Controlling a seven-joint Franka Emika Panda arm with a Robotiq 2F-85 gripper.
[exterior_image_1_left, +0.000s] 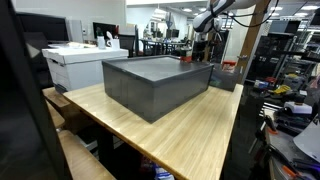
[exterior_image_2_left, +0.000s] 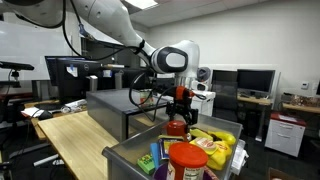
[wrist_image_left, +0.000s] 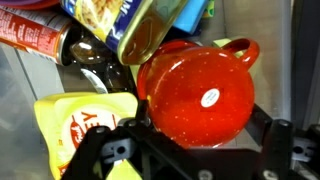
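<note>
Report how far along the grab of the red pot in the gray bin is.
Done: the gripper hangs over the gray bin, just above the red pot. In hand: its jaws have just closed on the pot and grip it. Left, probably: lift the pot clear of the yellow pouch and the can next to it.

I see bright, even ceiling light in both exterior views; soft shadow under table (exterior_image_1_left: 190, 130) edge; wrist view blurred close-up.
</note>
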